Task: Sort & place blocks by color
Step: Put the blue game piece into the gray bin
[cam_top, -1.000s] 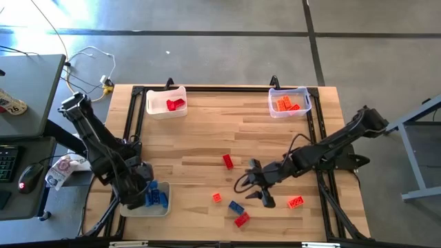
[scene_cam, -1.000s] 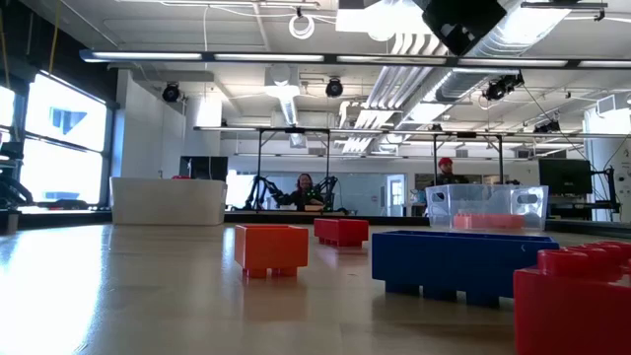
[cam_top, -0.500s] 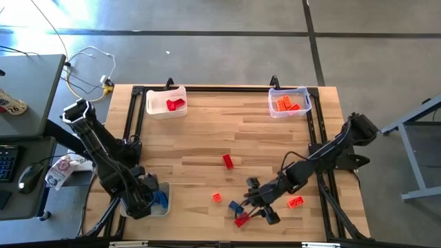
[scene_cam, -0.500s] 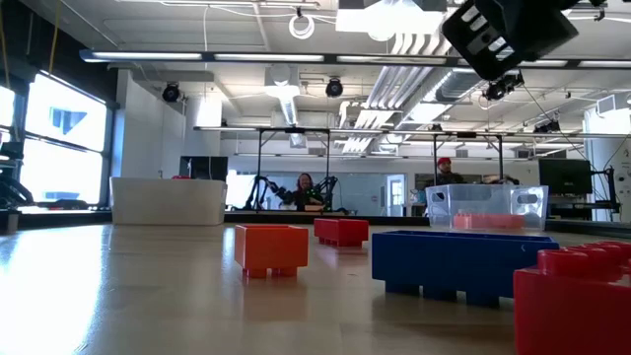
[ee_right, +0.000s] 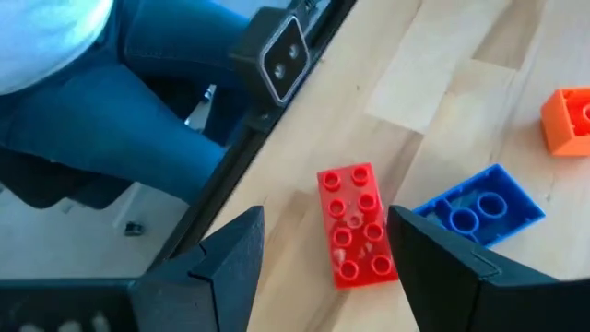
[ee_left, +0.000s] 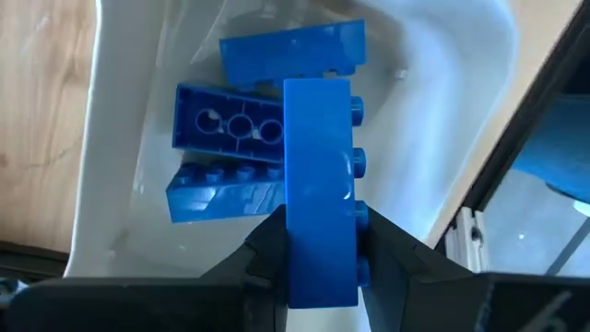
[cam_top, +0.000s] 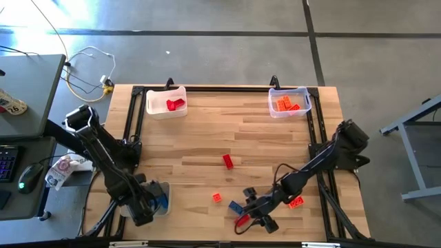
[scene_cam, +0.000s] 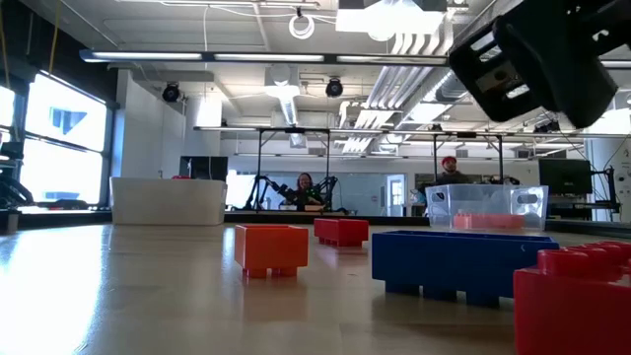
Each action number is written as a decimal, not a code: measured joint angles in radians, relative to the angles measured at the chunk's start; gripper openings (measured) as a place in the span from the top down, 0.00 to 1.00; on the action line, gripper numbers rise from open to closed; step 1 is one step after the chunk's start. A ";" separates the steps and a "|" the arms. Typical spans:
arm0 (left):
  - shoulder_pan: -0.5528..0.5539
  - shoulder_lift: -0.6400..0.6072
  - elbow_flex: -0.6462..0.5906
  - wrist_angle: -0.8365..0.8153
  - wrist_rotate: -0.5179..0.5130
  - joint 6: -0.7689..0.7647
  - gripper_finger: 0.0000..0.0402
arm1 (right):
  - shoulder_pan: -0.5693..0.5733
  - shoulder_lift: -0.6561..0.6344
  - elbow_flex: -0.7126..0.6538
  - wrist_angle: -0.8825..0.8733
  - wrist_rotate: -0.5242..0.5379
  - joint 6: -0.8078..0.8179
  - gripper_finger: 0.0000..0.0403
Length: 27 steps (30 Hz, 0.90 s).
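At the lower left of the high view, the left gripper (ee_left: 318, 263) squeezes a long blue block (ee_left: 319, 184) over the white tray (ee_left: 106, 166) of blue blocks (ee_left: 230, 152). At the lower middle, the right gripper (ee_right: 323, 254) hangs partly open over a red block (ee_right: 355, 221), beside a blue block (ee_right: 479, 207) and a small orange block (ee_right: 567, 120).

The right gripper (cam_top: 249, 220) has moved toward the front edge of the table, and its open fingers now sit on either side of the red block (ee_right: 357, 224). The left gripper (cam_top: 146, 212), pinching a blue block (ee_left: 320, 189), has slid a bit nearer the front end of its tray (cam_top: 164, 186).
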 joint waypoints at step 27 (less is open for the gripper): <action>-0.002 0.061 0.000 -0.003 0.090 -0.028 0.60 | 0.000 0.078 0.000 0.008 0.027 -0.025 0.46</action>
